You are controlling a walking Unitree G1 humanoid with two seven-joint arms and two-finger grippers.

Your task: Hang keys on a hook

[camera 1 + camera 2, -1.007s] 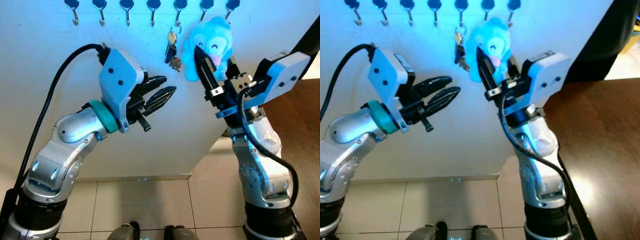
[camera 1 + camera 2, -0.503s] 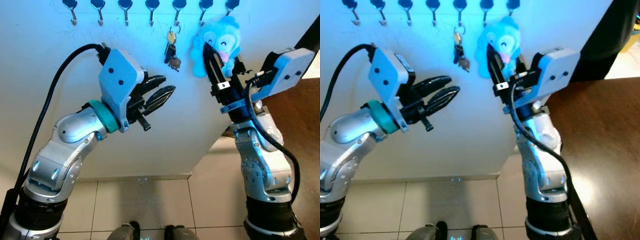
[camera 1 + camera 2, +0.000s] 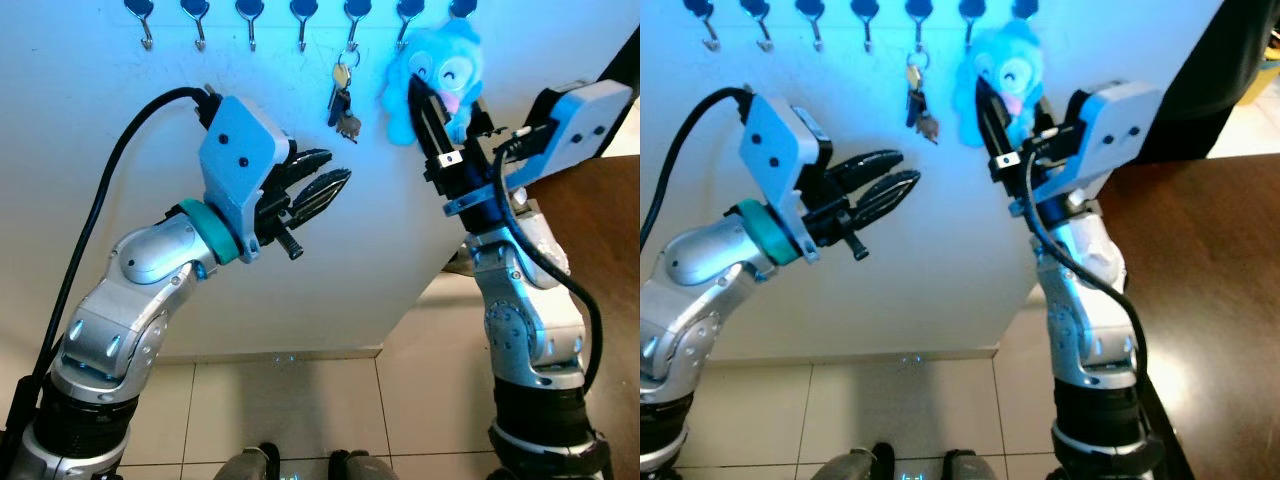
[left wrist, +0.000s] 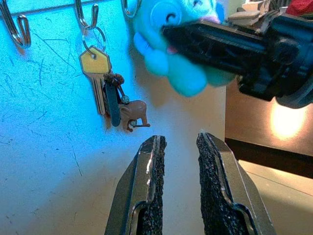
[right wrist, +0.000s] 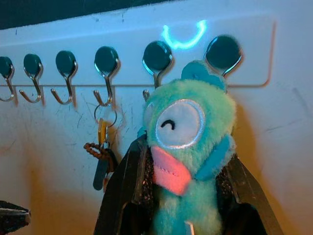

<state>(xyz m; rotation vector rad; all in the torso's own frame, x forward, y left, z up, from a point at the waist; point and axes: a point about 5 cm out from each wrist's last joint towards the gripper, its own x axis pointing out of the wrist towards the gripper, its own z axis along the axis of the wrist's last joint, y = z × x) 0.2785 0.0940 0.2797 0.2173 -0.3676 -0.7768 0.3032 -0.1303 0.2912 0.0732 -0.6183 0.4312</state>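
- Left eye view: over the last second the right gripper (image 3: 432, 100) has carried the blue plush toy (image 3: 440, 62) a little toward the upper right of the frame. A second ago it sat a little further left, just beside the hanging key bunch (image 3: 342, 100); now its head is right under the rightmost hooks (image 3: 408, 12) at the top edge. My read is that the lift is basically done and what's left is catching the plush's loop on a hook. I can't make out the loop or any keys on the plush, so can't say if it's on yet.
- Same view: the right forearm angles up from the lower right, fingers pointing up at the wall (image 3: 100, 110) and clamped on the plush's body. The left gripper (image 3: 325, 190) hovers at frame centre, below and left of the key bunch, fingers a little apart, holding nothing. It hasn't budged.
- Right eye view: same story. Plush up at top centre, overlapping the hook row, key bunch hanging from its own hook just left of it.
- Left wrist view: the two black fingers (image 4: 151, 196) at the bottom are slightly parted with nothing between them. The yellow-headed key with a small brown figure charm hangs upper left, and the plush in the other gripper is upper right.
- Right wrist view: the plush fills the centre, squeezed between both fingers, its head just below the two rightmost hooks.
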